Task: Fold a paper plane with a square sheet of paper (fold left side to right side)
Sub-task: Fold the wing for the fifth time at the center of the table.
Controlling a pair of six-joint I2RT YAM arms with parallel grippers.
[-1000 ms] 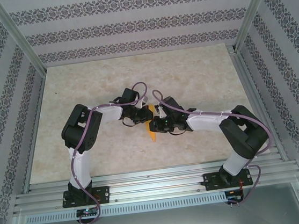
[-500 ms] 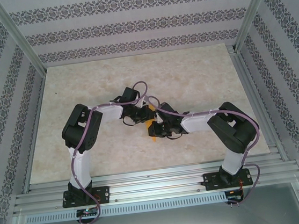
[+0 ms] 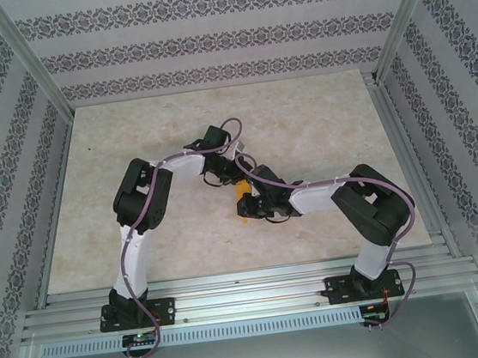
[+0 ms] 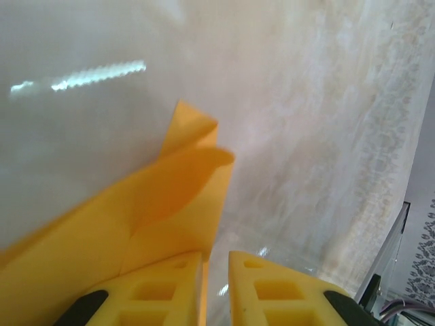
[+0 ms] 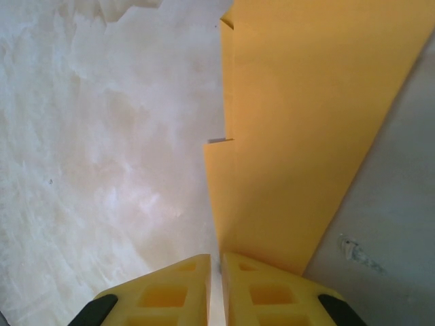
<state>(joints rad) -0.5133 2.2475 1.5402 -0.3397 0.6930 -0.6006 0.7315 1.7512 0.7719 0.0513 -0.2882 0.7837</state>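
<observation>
Since a second ago my left arm has swung its elbow up and toward the middle, and my left gripper (image 3: 225,174) has drawn back from the sheet of paper (image 3: 242,205), which lies on the desk (image 3: 327,117) between my two wrists.

From my left wrist, the ribbed yellow fingers (image 4: 156,292) sit almost closed, with a thin slot of desk showing between them. The orange-yellow paper (image 4: 163,204) spreads to their left. It is matte and smooth and doubled over itself, and one loose flap curls into a soft rounded lip beside a sharp corner. I cannot tell whether these fingers pinch its edge. The desk under it is pale, marbled and slightly glossy.

Further right, my right gripper (image 3: 253,208) is low at the paper. Its fingers (image 5: 272,292) are pressed nearly together. A long straight fold of the paper (image 5: 306,136) runs down to their tips, with stepped layers along its left edge. I cannot tell whether they grip it.
</observation>
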